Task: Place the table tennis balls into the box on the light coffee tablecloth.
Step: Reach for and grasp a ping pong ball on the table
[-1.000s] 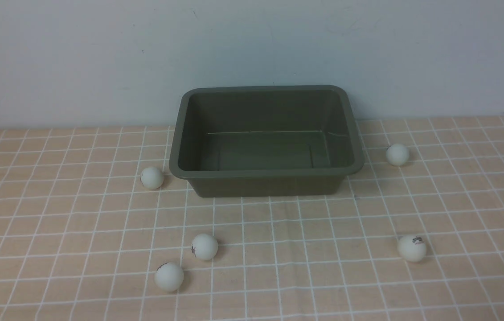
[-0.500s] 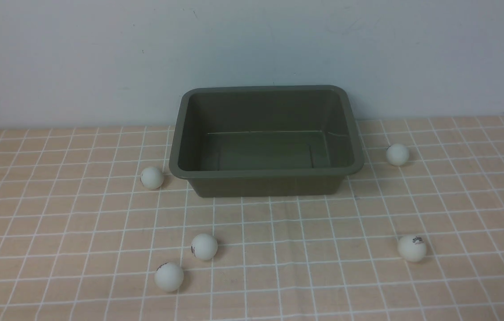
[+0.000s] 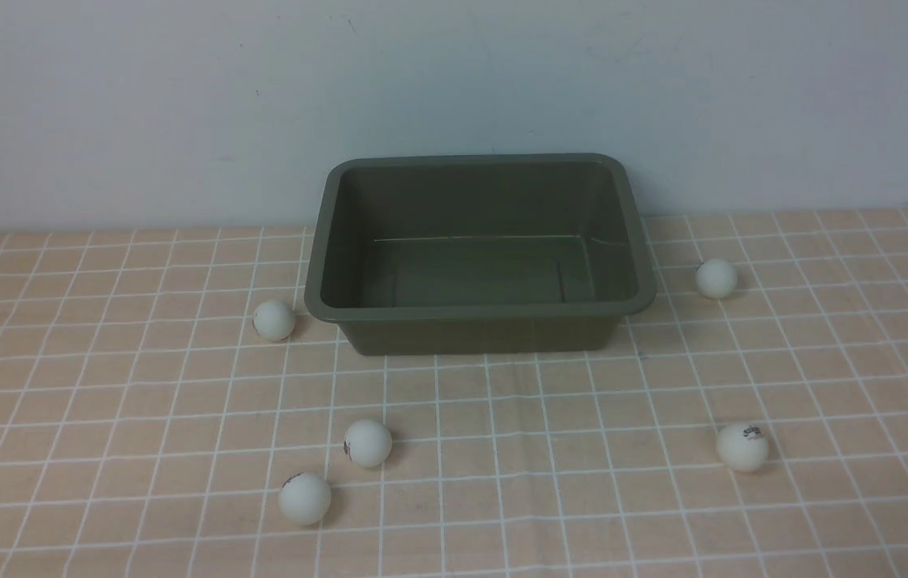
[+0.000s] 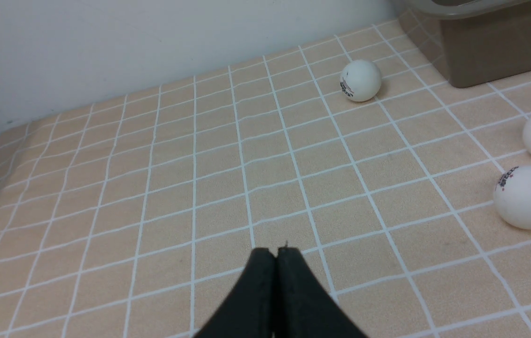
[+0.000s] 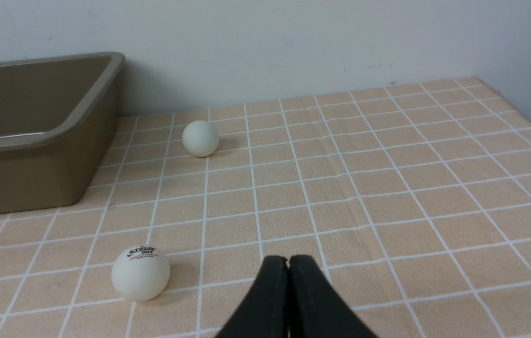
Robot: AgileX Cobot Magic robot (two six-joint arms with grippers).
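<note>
No change noted: five balls lay outside the centre-frame box, left gripper and right gripper pressed together, task unstarted.

We take this for a robot test bench in a lab-like room rather than a lived-in home. A worktop wholly covered by the light coffee tablecloth meets a plain, pale painted wall that has only faint scuffs. On it we see nothing but the box and five scattered table tennis balls, while the black left tool and right tool show at the edge of the wrist views.
</note>
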